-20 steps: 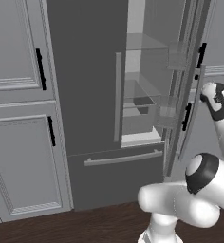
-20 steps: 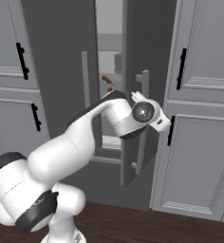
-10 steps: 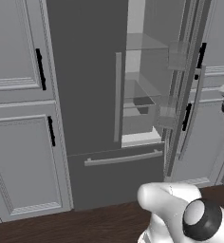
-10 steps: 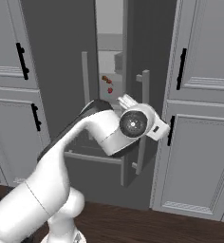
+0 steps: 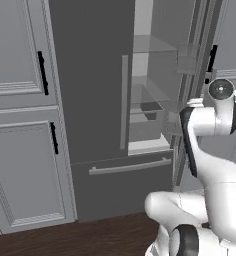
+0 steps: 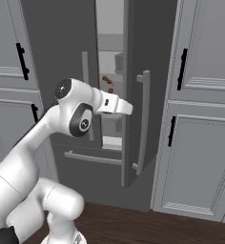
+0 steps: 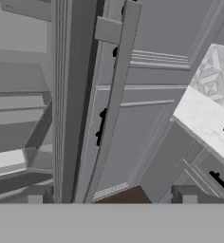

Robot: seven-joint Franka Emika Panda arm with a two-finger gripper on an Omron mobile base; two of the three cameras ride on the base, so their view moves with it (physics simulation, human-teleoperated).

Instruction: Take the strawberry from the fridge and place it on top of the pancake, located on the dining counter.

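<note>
The fridge (image 5: 90, 75) is tall and dark grey, with its right door (image 6: 133, 47) swung partly open on a pale interior with glass shelves. The strawberry (image 6: 110, 89) is a tiny red dot on a shelf inside the gap, beside a brownish-red food item (image 6: 104, 79). My hand (image 6: 120, 106) reaches toward that gap, just below and in front of the fruit. In the hand view my gripper (image 7: 110, 197) is open, with nothing between its fingertips (image 7: 35, 195). It looks past the door's edge (image 7: 76, 95) and silver bar handle (image 7: 116, 95). The pancake is out of view.
Light grey panelled cabinets with black handles flank the fridge (image 5: 20, 100) (image 6: 200, 143). The open door's long handle (image 6: 144, 124) stands just right of my hand. A white marble-look counter (image 7: 204, 121) shows at the right of the hand view; I cannot tell whether it is the dining counter. The floor is dark wood (image 6: 157, 224).
My hand has come away from the right door's handle and moved left, in front of the gap. The elbow has swung left and down. The door has stayed open.
</note>
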